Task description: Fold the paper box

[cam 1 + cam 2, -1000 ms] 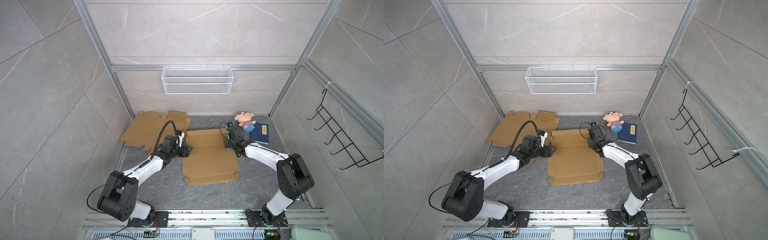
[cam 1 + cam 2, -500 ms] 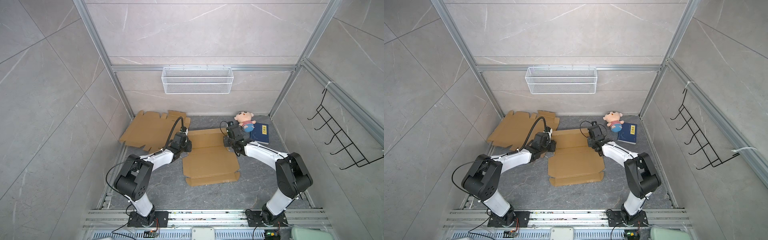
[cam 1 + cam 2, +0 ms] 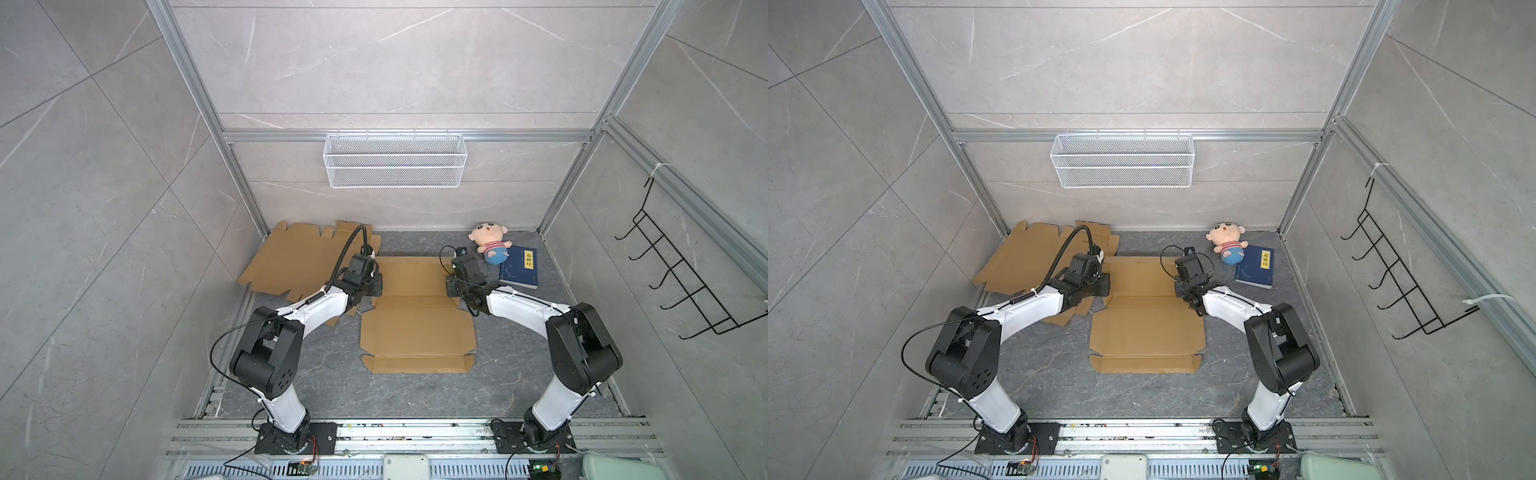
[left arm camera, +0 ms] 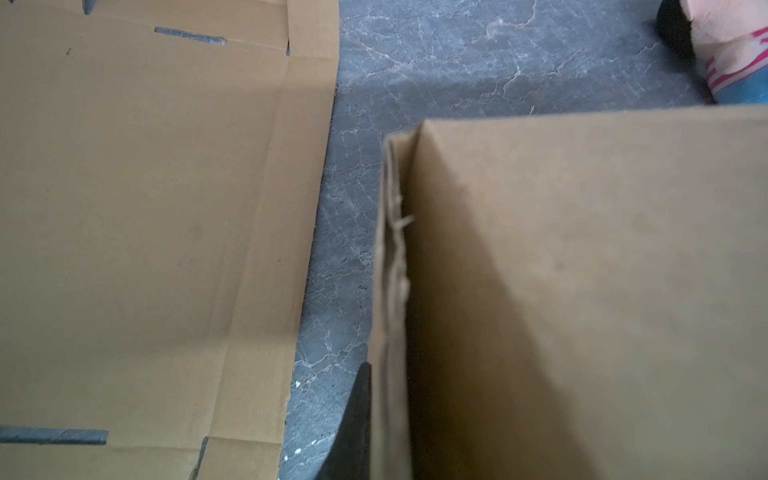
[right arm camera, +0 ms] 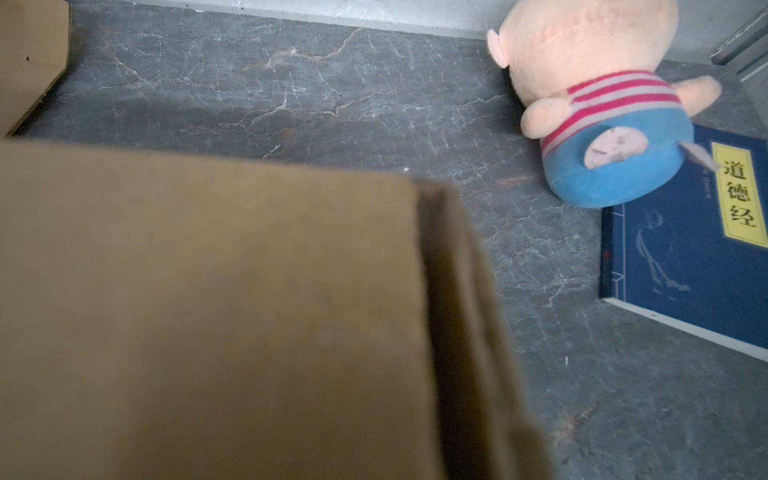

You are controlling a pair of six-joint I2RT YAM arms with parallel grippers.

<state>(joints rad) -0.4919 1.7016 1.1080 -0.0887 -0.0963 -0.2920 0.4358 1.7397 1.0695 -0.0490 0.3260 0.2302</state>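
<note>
The paper box (image 3: 417,328) lies half-flat on the surface (image 3: 415,399). The left hand (image 3: 372,286), open a second ago, now clenches its raised left edge. Whether the right hand (image 3: 451,288) grips the right edge cannot be told.

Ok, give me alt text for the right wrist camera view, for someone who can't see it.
A blurred brown flap of the paper box fills the near foreground over a dark marbled table. Beyond it a plush doll in a striped shirt lies against a corner of a blue book.
</note>
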